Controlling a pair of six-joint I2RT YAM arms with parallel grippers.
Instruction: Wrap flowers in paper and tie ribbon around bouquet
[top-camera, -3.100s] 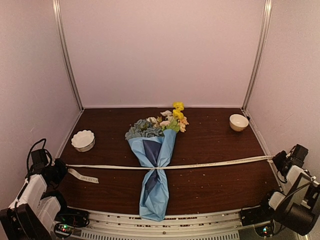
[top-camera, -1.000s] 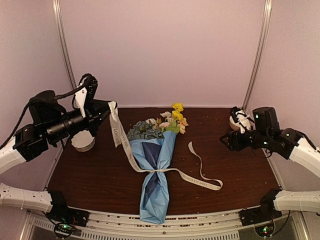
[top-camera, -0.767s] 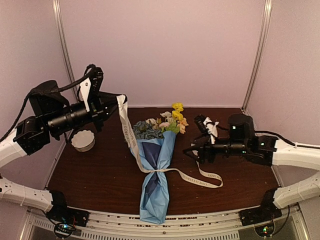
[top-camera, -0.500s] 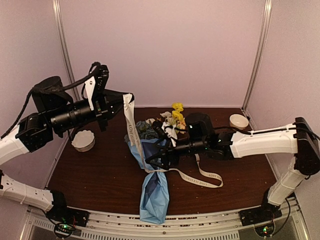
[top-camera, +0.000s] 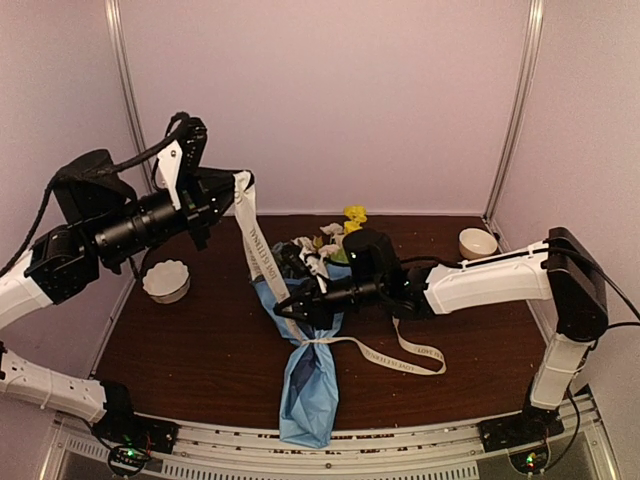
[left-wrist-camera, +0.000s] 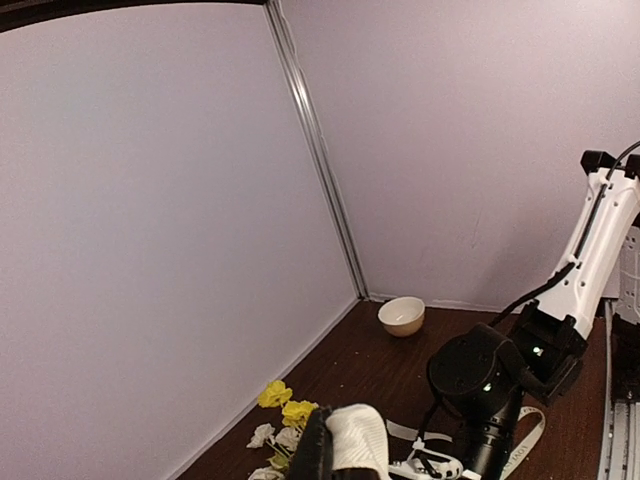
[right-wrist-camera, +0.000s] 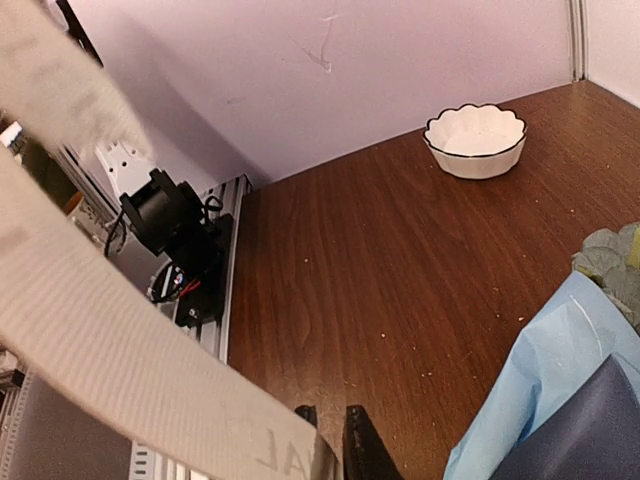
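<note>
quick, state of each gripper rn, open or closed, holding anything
left gripper: closed, holding the ribbon end up in the air.
right gripper: closed on the same ribbon strand, low down by the bouquet.

left arm (top-camera: 105, 232) is up high off its base, forearm roughly level, pointing in toward the right. black-and-white left gripper (top-camera: 238, 184) sits in mid-air, jaws pinched tight on the top end of the flat cream-white ribbon (top-camera: 250, 245). right arm (top-camera: 490, 280) is stretched far out to the left across the middle, elbow up at the right side, forearm sloping down. right gripper (top-camera: 290, 309) is low, dark fingers (right-wrist-camera: 357, 437) nearly together with the same ribbon caught between them
</note>
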